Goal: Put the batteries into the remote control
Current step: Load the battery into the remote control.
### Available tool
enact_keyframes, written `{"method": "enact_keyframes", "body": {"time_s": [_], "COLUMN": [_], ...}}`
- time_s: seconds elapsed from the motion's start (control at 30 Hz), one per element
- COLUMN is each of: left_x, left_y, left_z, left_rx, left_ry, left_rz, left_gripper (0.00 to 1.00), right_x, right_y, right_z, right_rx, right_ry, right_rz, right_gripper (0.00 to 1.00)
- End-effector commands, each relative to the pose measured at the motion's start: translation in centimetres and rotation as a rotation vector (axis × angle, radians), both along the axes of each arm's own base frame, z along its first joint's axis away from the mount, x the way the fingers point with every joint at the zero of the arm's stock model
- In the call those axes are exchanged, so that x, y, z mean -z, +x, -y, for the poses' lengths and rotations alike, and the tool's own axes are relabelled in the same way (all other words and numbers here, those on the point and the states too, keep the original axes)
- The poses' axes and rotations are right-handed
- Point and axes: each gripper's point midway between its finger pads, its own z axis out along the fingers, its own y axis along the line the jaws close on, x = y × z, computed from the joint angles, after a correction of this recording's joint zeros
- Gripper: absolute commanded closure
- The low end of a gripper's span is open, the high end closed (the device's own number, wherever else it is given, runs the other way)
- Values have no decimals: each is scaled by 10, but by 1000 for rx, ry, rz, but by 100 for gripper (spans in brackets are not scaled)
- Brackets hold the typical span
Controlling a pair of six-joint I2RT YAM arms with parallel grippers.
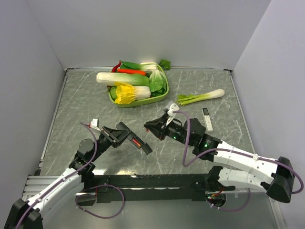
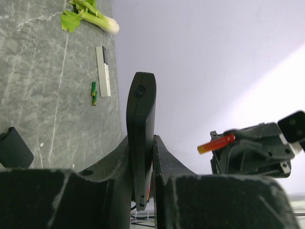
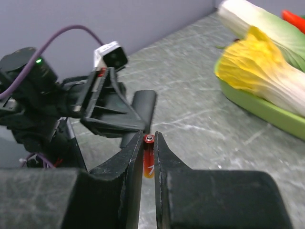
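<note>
Left wrist view: the black remote control (image 2: 141,105) is clamped edge-on between the closed fingers of the left gripper (image 2: 142,139). A red-orange battery (image 2: 217,143) is pinched in the right gripper (image 3: 148,143), near the remote but apart from it. A green battery (image 2: 94,93) is seen lying on the desk (image 2: 43,95), just beside a slim white device (image 2: 103,71), with a celery stalk (image 2: 90,16) beyond
</note>
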Motion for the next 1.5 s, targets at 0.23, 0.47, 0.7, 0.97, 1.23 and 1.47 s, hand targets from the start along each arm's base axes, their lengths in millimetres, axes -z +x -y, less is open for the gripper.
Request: {"method": "enact_keyframes", "body": {"time_s": [0.23,0.47,0.7,0.97,1.23,1.47], "left_x": [-22,-29,-34,-39,-42,-42], "left_y": [2,0,-1,-3,-3,-3], "left_z": [-8,-8,-9,-7,-8,-9], "left_rx": [-42,-32,-36,-17,-16,-26], "left_ry": [-123,-149,-154,-168,-174,-166], "left_rz": [-63,-65,-54,-43,-33,-26], "left_gripper": [99,99,99,99,99,99], "right_x": [-39,-17,12,27,39,44], "right_y": [-48,-52,-46,-43,-44,-47], "right_z": [-53,-60,-59,-58,-57,-51], "right_rx": [-246,-275,-256,-246,-250,-257], "right_ry": [104,57,-11,-36,-49,-74], "right_rz": [320,342,331,335,324,318], "right_gripper": [97,97,97,96,94,88]}}
